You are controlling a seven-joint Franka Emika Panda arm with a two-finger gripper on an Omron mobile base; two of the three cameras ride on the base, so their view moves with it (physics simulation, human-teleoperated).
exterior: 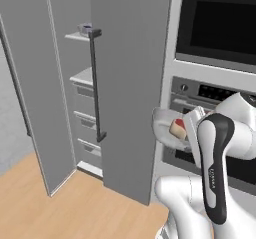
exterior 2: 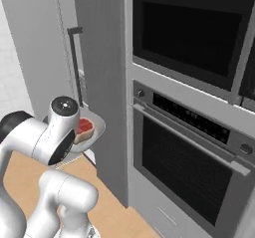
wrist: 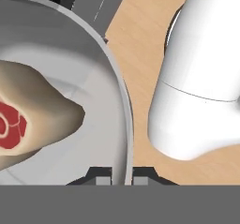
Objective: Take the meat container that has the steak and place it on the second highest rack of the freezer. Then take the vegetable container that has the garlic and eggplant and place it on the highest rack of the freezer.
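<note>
My gripper (wrist: 123, 175) is shut on the rim of the round grey meat container (wrist: 117, 92), and a finger (wrist: 100, 177) stands on either side of the wall. The steak (wrist: 28, 120), red on top with a tan edge, lies inside it. In the left base view the container (exterior: 161, 125) with the steak (exterior: 177, 129) hangs mostly in front of the oven, just to the right of the freezer's open right door (exterior: 130, 83), held by the gripper (exterior: 189, 131). Inside the freezer are the highest rack (exterior: 76, 36) and the second rack (exterior: 82, 76). The garlic and eggplant can't be made out.
A small grey thing (exterior: 86, 29) sits on the highest rack, too small to identify. Drawers (exterior: 85, 118) fill the freezer's lower part. The long dark bar handle (exterior: 95, 83) runs down the door. Black-fronted ovens (exterior 2: 189, 152) stand to the right. Below is wooden floor (exterior: 60, 208).
</note>
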